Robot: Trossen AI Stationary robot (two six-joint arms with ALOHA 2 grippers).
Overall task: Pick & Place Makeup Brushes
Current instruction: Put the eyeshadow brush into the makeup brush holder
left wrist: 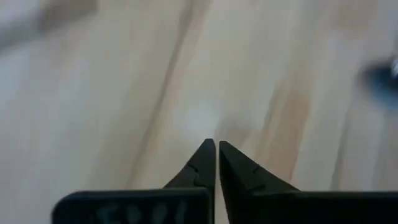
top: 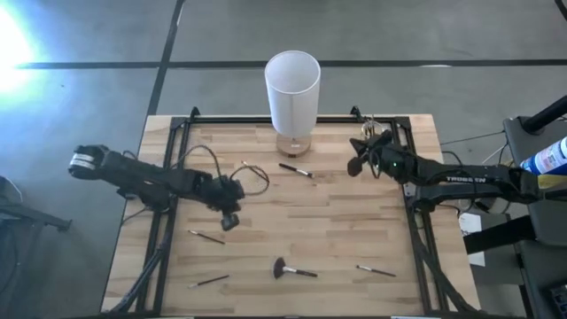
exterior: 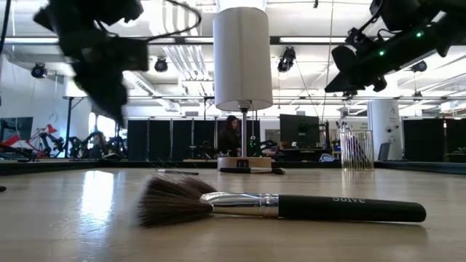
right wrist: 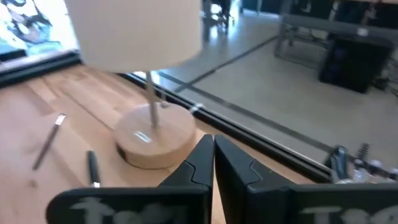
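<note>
Several thin dark makeup brushes lie flat on the wooden table: one (top: 296, 169) near the lamp base, one (top: 205, 236) and one (top: 208, 281) at the near left, and one (top: 376, 270) at the near right. The wide fluffy-headed brush (top: 292, 268) (exterior: 277, 206) lies near the near edge. A clear holder (top: 370, 128) (exterior: 355, 149) with brushes in it stands at the far right. My left gripper (top: 230, 221) (left wrist: 216, 144) hangs shut over bare wood left of centre. My right gripper (top: 354, 166) (right wrist: 213, 140) is shut in the air, right of the lamp base (right wrist: 152, 140).
A lamp with a tall white shade (top: 292, 84) stands on a round wooden base (top: 292, 144) at the far middle of the table. A black frame (top: 168, 159) runs along the table's sides. A loose cable (top: 252, 182) loops beside the left arm.
</note>
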